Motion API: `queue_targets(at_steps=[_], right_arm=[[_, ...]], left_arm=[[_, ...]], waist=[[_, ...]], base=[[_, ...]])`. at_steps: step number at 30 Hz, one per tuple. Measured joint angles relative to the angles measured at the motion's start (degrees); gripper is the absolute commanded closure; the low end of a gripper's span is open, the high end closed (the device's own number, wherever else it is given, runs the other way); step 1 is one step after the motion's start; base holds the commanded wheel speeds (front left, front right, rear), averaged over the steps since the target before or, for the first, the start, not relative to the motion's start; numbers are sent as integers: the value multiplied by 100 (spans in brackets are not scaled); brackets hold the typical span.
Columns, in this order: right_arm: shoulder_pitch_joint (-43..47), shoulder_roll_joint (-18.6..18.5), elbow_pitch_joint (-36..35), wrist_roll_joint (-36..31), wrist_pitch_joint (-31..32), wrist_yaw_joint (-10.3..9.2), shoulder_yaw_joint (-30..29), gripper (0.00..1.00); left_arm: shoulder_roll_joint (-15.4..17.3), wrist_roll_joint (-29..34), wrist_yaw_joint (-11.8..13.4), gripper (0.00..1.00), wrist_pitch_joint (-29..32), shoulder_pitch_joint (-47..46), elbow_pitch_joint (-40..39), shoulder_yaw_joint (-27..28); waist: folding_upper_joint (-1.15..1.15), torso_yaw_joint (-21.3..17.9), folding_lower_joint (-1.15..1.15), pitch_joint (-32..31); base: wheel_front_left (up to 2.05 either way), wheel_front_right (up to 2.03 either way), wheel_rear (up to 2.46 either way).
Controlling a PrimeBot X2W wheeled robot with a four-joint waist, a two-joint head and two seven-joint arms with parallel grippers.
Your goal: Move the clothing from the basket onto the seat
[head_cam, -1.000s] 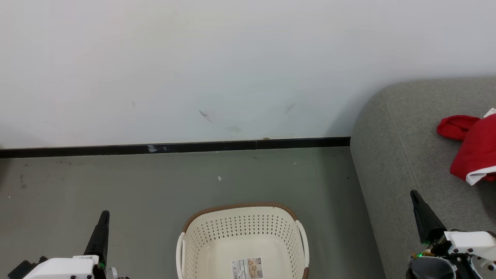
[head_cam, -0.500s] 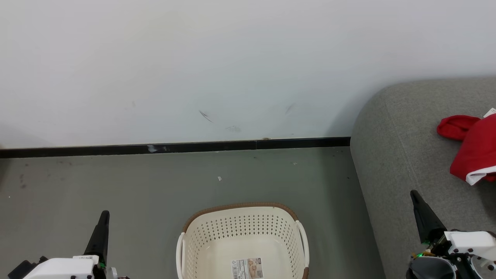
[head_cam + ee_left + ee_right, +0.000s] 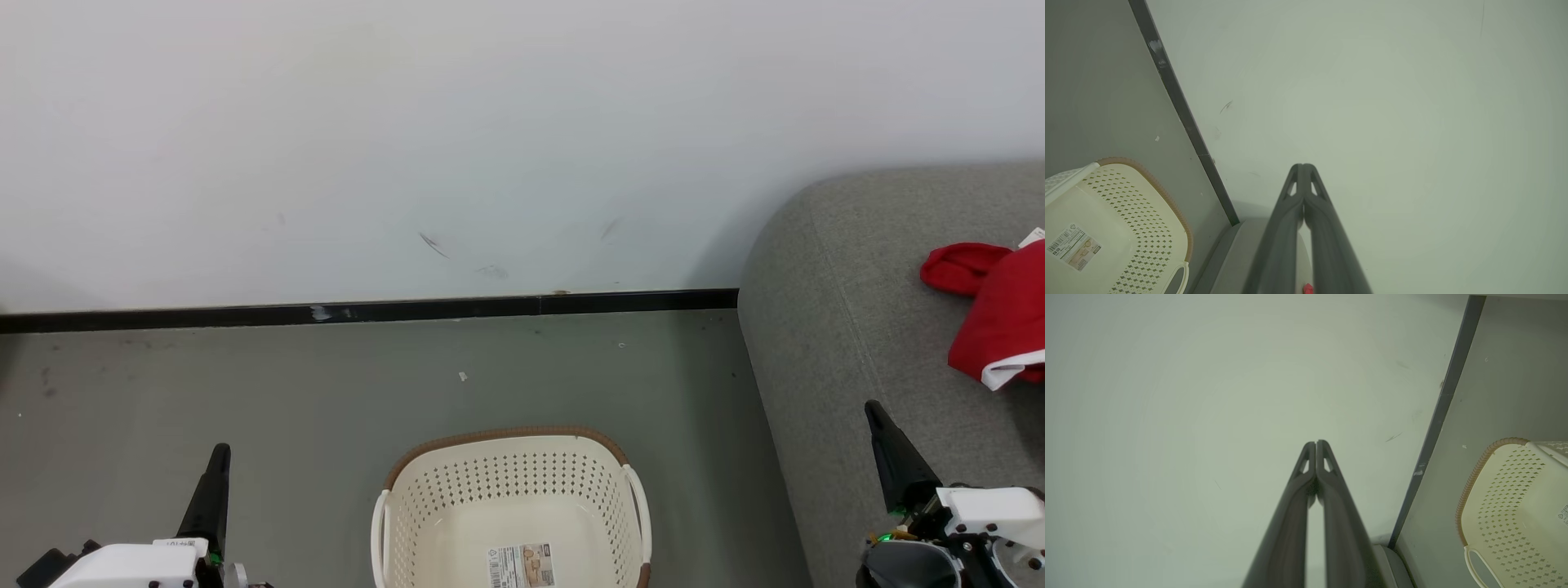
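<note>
The cream basket [image 3: 510,490] with its brown rim stands on the floor at the bottom centre, holding nothing but a barcode sticker [image 3: 521,565] on its base. Red clothing [image 3: 1000,314] with white edging lies on the grey seat [image 3: 824,327] at the right edge. My left gripper [image 3: 219,454] is shut at the lower left, left of the basket. My right gripper [image 3: 872,408] is shut at the lower right, over the seat's front and below the clothing. In the wrist views the left gripper [image 3: 1303,167] and the right gripper [image 3: 1316,444] have their fingertips pressed together with nothing between them, and the basket [image 3: 1126,228] [image 3: 1515,506] sits to one side.
A white wall [image 3: 490,139] with a black skirting strip [image 3: 367,312] runs behind the basket. Grey floor [image 3: 245,384] lies between the wall and the basket. The seat's rounded corner stands by the wall, beyond the basket and to its right.
</note>
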Motion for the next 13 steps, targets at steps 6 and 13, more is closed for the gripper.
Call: queue_targets(at_steps=[6, 13], right_arm=[[0, -5, 0, 0, 0, 0, 1, 100], [0, -12, 0, 0, 0, 1, 4, 100]], left_arm=[[-1, 0, 0, 100, 0, 0, 1, 1], [-3, 0, 0, 100, 0, 0, 2, 3]], waist=[[0, 0, 0, 0], [0, 0, 0, 0]], base=[[0, 0, 0], [0, 0, 0]])
